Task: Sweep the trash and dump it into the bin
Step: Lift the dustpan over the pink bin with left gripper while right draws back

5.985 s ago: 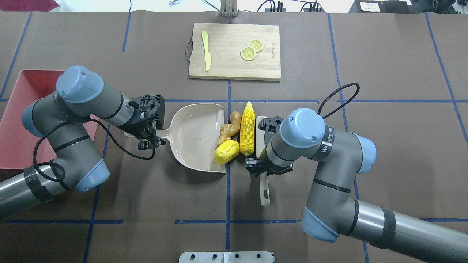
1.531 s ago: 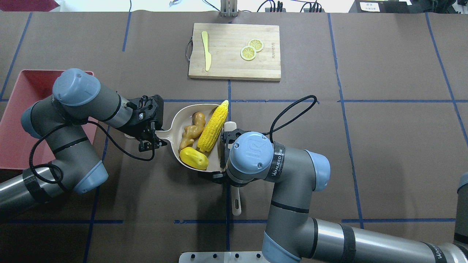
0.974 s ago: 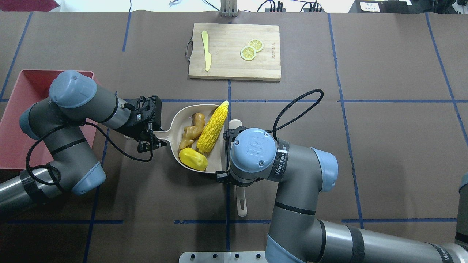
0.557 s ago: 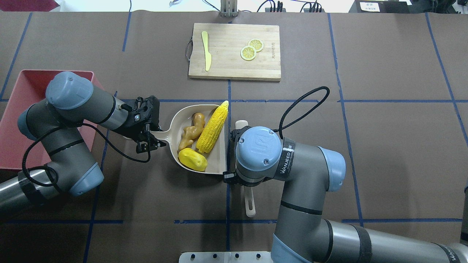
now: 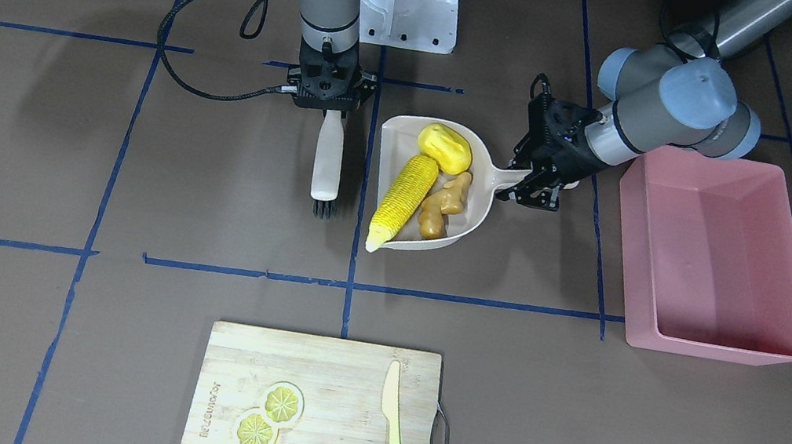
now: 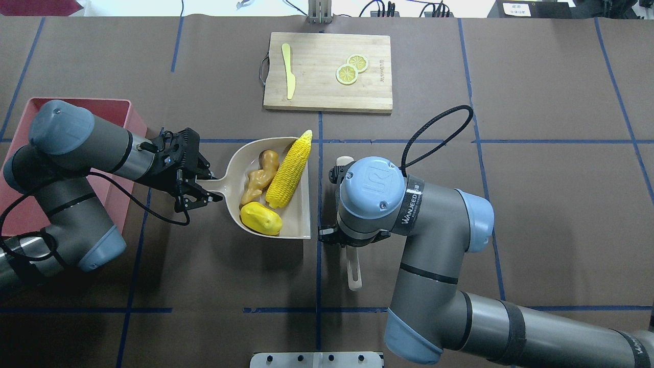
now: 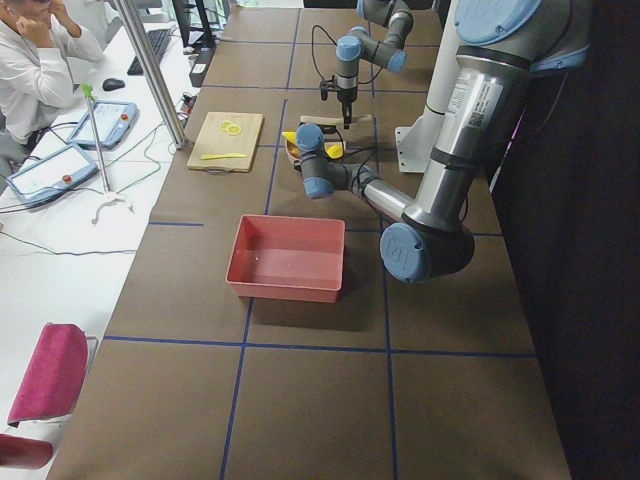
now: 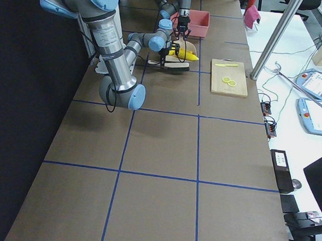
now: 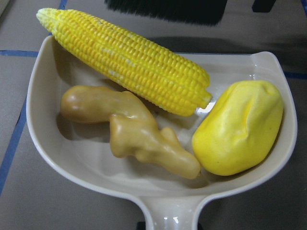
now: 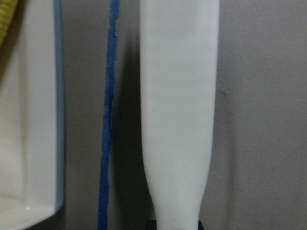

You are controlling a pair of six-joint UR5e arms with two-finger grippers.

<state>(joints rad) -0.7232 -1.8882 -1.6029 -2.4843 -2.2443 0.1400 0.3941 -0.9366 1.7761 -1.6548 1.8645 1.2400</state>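
The trash lies in the beige dustpan (image 6: 299, 217): a corn cob (image 6: 289, 169), a yellow potato-like lump (image 6: 261, 218) and a tan ginger root (image 6: 258, 176). The corn's tip pokes over the pan's far rim. My left gripper (image 6: 202, 188) is shut on the dustpan's handle. The left wrist view shows the corn (image 9: 129, 60), ginger (image 9: 134, 134) and lump (image 9: 240, 127) close up. My right gripper (image 5: 327, 104) is shut on a white brush (image 5: 328, 156), which stands just right of the pan, apart from it. The pink bin (image 5: 718, 348) sits behind my left arm, nothing in it.
A wooden cutting board (image 6: 328, 97) at the far middle carries a pale yellow knife (image 6: 288, 76) and two lemon slices (image 6: 351, 69). A person (image 7: 40, 70) sits beyond the table's far side. The robot's white base (image 5: 413, 10) is at the near edge.
The brush pushed the three foods into the dustpan, then drew back to the right. My left arm has lifted the loaded dustpan slightly.
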